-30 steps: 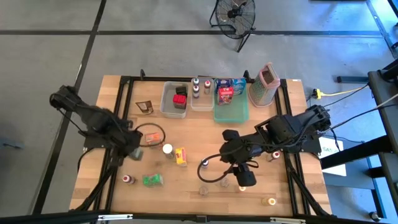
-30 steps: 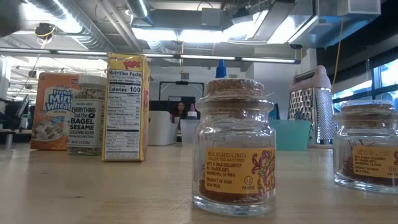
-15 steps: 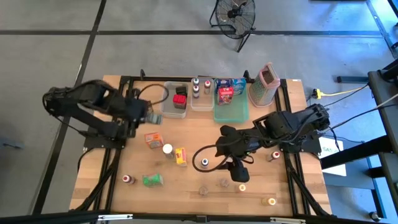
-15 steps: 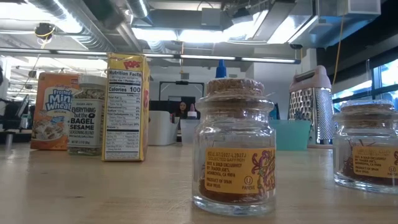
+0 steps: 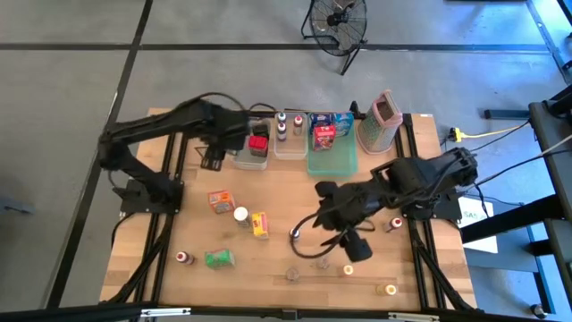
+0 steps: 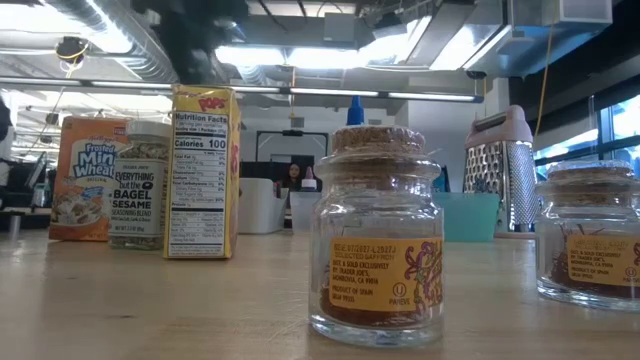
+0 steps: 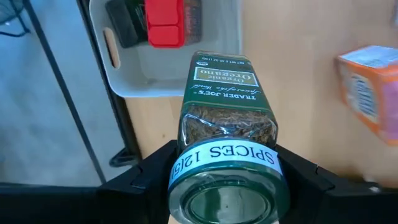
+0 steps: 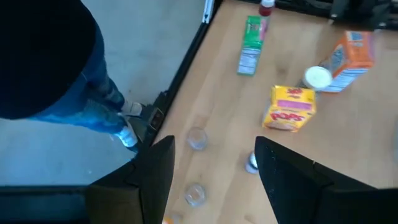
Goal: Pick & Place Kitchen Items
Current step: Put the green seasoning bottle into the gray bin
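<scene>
My left gripper (image 7: pixel 227 180) pinching oregano jar (image 7: pixel 225 124), label reads "Trader Joe's Organic Oregano", band says "SPICES"; jar base cut off. Jar hangs over table beside clear tub (image 7: pixel 168 68) with red-lidded thing inside, half hidden. My right gripper (image 8: pixel 214 165) spread, holding nothing, above table. Low view: two cork jars (image 6: pixel 385 240), writing too small.

The person (image 8: pixel 56 68) beside the table (image 8: pixel 348 124) is cut off by the frame above the legs. The oregano jar (image 7: pixel 227 130) is cut off at its base, and the orange box (image 7: pixel 373 93) beside it runs off the edge.
</scene>
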`<action>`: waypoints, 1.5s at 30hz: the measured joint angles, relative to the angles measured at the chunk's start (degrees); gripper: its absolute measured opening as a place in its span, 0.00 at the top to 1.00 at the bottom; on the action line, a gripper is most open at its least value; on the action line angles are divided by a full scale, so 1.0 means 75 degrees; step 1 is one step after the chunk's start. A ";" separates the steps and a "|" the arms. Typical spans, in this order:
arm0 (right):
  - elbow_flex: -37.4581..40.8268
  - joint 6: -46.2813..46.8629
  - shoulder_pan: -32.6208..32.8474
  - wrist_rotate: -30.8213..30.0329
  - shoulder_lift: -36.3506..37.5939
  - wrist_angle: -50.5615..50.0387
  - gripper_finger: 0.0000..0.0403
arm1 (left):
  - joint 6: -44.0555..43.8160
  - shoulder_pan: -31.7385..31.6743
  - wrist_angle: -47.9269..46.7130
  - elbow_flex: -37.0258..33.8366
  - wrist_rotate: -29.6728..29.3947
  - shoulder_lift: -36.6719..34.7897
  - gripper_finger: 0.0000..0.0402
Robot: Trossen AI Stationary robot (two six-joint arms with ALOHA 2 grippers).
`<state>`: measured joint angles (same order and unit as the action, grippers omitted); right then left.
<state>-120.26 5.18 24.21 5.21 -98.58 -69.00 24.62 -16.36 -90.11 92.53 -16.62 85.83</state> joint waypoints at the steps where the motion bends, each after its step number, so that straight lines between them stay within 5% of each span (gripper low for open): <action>1: -0.0003 -0.0152 -0.0043 -0.0003 0.0069 -0.0085 0.44 | 0.0143 -0.0119 0.0022 0.0149 -0.0008 0.0230 0.50; 12: -0.0007 -0.0875 -0.0229 -0.0063 0.0330 -0.0690 0.44 | 0.1465 -0.1303 0.0035 0.2229 -0.0141 0.2063 0.50; 16: -0.0007 -0.0935 -0.0222 0.0000 0.0339 -0.0992 0.44 | 0.1505 -0.1948 0.0010 0.2214 0.0932 0.2198 0.50; 37: -0.0002 -0.2095 -0.1014 0.0388 0.0685 -0.1948 0.44 | 0.1547 -0.2481 0.0015 0.2090 0.0139 0.2816 0.50; 45: -0.0007 -0.2191 -0.1677 0.0912 0.0979 -0.2135 0.44 | 0.1692 -0.2819 0.0117 0.2090 0.0559 0.2816 0.50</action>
<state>-120.31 -11.25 11.63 12.05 -91.24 -85.01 37.31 -37.50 -89.23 108.20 -12.43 106.96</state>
